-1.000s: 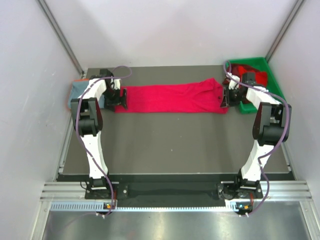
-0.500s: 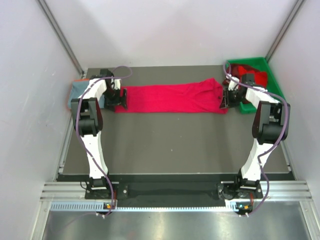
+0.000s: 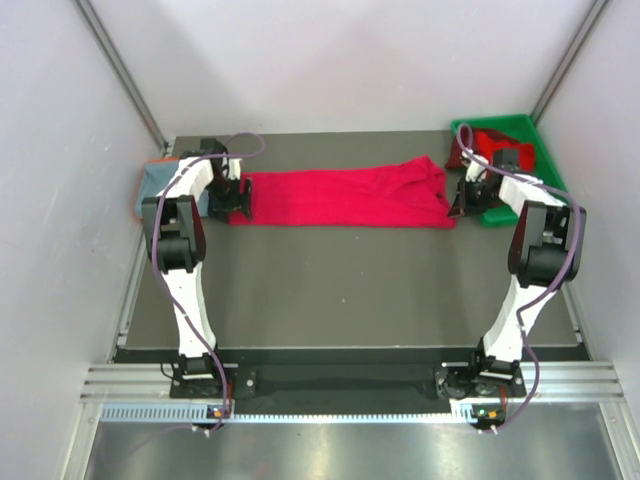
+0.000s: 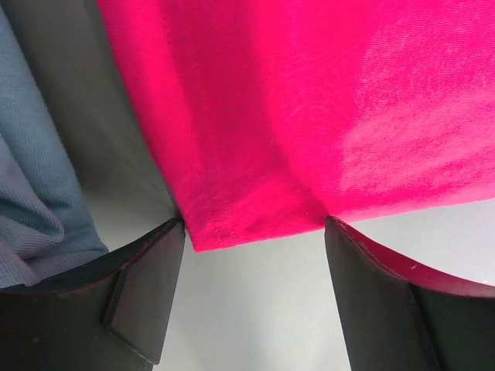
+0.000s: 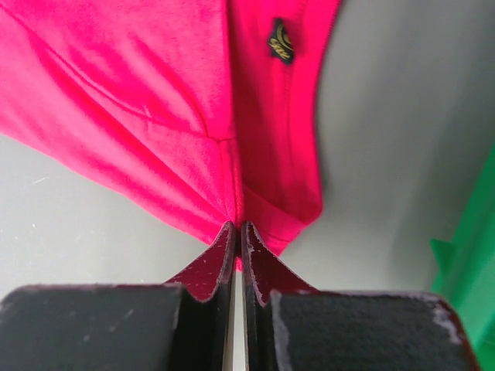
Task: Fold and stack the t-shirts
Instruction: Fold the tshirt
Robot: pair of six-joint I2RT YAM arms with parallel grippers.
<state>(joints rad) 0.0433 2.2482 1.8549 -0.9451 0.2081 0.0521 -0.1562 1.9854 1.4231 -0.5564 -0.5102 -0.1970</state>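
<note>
Top external view, robot workcell: a bright red cloth t-shirt [image 3: 340, 198] lies stretched in a long band across the far half of the dark grey table [image 3: 350, 290], running almost from one arm's reach to the other. The left gripper [image 3: 238, 200] sits at the shirt's left end. Its black fingers [image 4: 143, 286] are spread wide in the left wrist view, with the hemmed corner of the red cloth lying loose on the table between them, touched by neither pad. The right gripper [image 3: 460, 200] is at the shirt's right end, close to the neck opening. In the right wrist view its jaws are pressed together on a pinched fold of the red fabric, which fans outward from the tips. A small black label [image 5: 280, 40] shows on the cloth beyond the pinch. A muted grey-blue cloth t-shirt [image 3: 158, 185] rests at the table's far left edge, just beside the left gripper and apart from the red hem. A green plastic bin [image 3: 505, 121] stands at the far right corner, just behind the right gripper, with crumpled red cloth [image 3: 490, 138] inside it.
</note>
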